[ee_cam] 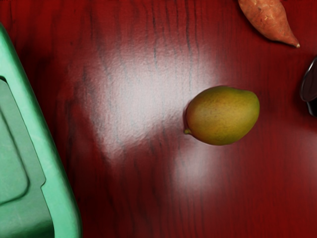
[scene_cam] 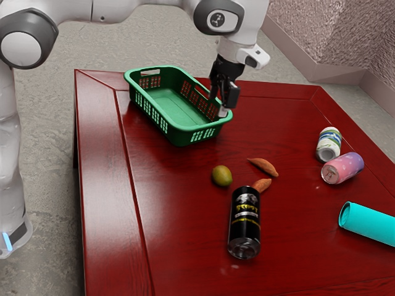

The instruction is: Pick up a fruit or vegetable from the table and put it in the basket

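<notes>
Over the basket's end nearest the loose items, my gripper (scene_cam: 223,106) hangs in the exterior view. The green basket (scene_cam: 174,110) has slotted sides, and its rim (ee_cam: 47,144) shows in the wrist view. A yellow-green mango (scene_cam: 221,176) lies on the table, apart from the gripper; the same mango (ee_cam: 223,115) appears whole in the wrist view. Beside it are two orange-brown sweet potatoes, one (scene_cam: 264,166) farther back and one (scene_cam: 261,184) partly hidden by a black can. Part of a sweet potato (ee_cam: 270,20) is visible in the wrist view.
The black can (scene_cam: 245,222) lies close to the mango and sweet potatoes. Toward the exterior view's right are a white-green can (scene_cam: 329,144), a pink can (scene_cam: 342,168) and a turquoise cylinder (scene_cam: 368,224). All rest on the red table (scene_cam: 185,246).
</notes>
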Available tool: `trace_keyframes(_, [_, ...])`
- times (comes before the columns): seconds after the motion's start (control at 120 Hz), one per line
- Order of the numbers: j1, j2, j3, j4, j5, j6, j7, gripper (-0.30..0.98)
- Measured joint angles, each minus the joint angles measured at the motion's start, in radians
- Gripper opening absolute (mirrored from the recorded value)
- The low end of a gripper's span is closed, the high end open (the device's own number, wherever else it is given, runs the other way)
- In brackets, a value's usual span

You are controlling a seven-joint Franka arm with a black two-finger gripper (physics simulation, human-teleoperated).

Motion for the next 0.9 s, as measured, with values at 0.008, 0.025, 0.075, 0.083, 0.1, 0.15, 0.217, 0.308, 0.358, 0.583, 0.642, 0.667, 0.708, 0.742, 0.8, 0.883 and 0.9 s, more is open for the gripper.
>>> trace_keyframes(0.008, [-0.024, 0.039, 0.025, 0.059, -0.002, -0.004, 0.003, 0.68])
trace_keyframes(0.025, [-0.057, 0.105, 0.063, 0.155, -0.007, -0.011, 0.01, 0.68])
trace_keyframes(0.075, [-0.06, 0.217, 0.127, 0.316, -0.018, -0.028, 0.033, 0.68])
trace_keyframes(0.083, [-0.054, 0.229, 0.133, 0.331, -0.019, -0.03, 0.037, 0.68])
trace_keyframes(0.1, [-0.044, 0.249, 0.142, 0.359, -0.022, -0.034, 0.047, 0.68])
trace_keyframes(0.15, [-0.032, 0.293, 0.151, 0.42, -0.028, -0.045, 0.08, 0.68])
trace_keyframes(0.217, [-0.033, 0.317, 0.145, 0.454, -0.032, -0.047, 0.135, 0.69])
trace_keyframes(0.308, [-0.042, 0.299, 0.074, 0.486, -0.003, -0.05, 0.217, 0.69])
trace_keyframes(0.358, [-0.058, 0.271, 0.015, 0.501, 0.035, -0.058, 0.258, 0.69])
trace_keyframes(0.583, [-0.059, 0.317, -0.084, 0.455, 0.097, -0.049, 0.412, 0.68])
trace_keyframes(0.642, [-0.054, 0.325, -0.082, 0.427, 0.1, -0.046, 0.444, 0.69])
trace_keyframes(0.667, [-0.053, 0.327, -0.082, 0.412, 0.102, -0.045, 0.457, 0.69])
trace_keyframes(0.708, [-0.052, 0.328, -0.082, 0.385, 0.104, -0.038, 0.484, 0.69])
trace_keyframes(0.742, [-0.052, 0.329, -0.081, 0.367, 0.105, -0.029, 0.51, 0.69])
trace_keyframes(0.8, [-0.046, 0.328, -0.081, 0.34, 0.102, -0.013, 0.562, 0.68])
trace_keyframes(0.883, [-0.037, 0.325, -0.081, 0.333, 0.098, 0.001, 0.631, 0.69])
trace_keyframes(0.9, [-0.037, 0.325, -0.082, 0.334, 0.103, 0.001, 0.644, 0.69])
